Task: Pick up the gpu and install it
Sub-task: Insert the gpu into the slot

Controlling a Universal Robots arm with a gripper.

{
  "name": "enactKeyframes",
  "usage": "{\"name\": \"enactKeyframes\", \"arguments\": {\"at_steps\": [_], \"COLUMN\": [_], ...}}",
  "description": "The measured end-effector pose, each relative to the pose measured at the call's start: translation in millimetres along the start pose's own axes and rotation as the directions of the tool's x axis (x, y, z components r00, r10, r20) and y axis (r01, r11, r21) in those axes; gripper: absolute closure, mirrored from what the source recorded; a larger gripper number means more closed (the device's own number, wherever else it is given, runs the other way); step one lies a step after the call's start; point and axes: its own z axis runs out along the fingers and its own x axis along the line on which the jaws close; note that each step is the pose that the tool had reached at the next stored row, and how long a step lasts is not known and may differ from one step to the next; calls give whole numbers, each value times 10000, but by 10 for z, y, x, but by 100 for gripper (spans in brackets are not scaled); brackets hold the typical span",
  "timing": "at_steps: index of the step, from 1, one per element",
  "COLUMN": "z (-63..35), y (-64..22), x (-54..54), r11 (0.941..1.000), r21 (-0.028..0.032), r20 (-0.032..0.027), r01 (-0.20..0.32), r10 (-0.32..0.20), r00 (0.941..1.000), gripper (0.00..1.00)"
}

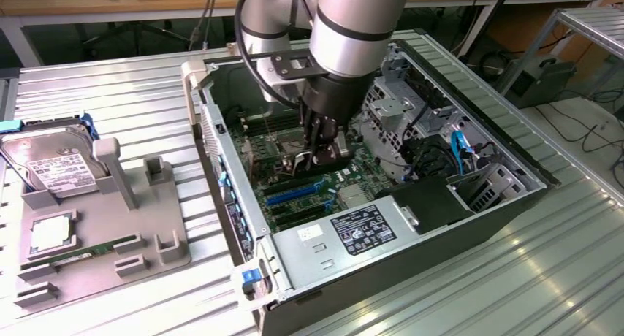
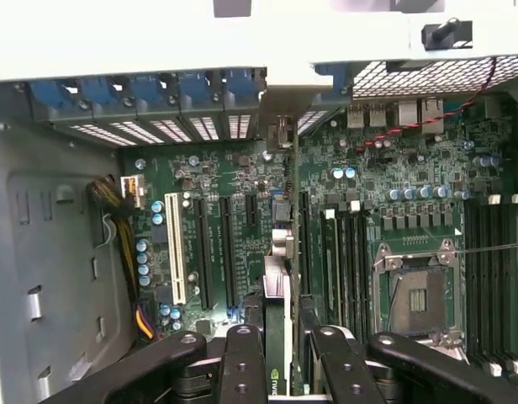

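Alignment is what you should mind at this step. In the exterior view the gripper (image 1: 320, 152) reaches down into the open computer case (image 1: 507, 177), clamped on the gpu (image 1: 332, 156), which hangs just above the motherboard (image 1: 343, 193), near the blue slots (image 1: 292, 193). Hold the card square to the board and press evenly; a tilt, I judge, would jam its edge connector. The boxy, label-faced power supply (image 1: 363, 230) lies towards the camera. Well apart, a silver hard drive (image 1: 54, 168) and a slim green RAM stick (image 1: 93, 248) rest in a grey moulded fixture (image 1: 161, 241).

In the wrist view, black fingers (image 2: 242, 362) pinch the thin card edge-on, a green logo showing between them. Its metal bracket end points at the perforated rear openings (image 2: 166, 128). Long black slots (image 2: 228, 244) and one white slot (image 2: 173, 248) run parallel beside it. You cannot tell whether it is seated.
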Motion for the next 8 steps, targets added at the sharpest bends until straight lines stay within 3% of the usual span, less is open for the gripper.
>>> {"name": "enactKeyframes", "arguments": {"at_steps": [8], "z": [150], "y": [9], "x": [1], "r11": [9999], "r21": [-7], "r20": [-3], "r01": [115], "r10": [-115], "r00": [9999], "gripper": [74]}}
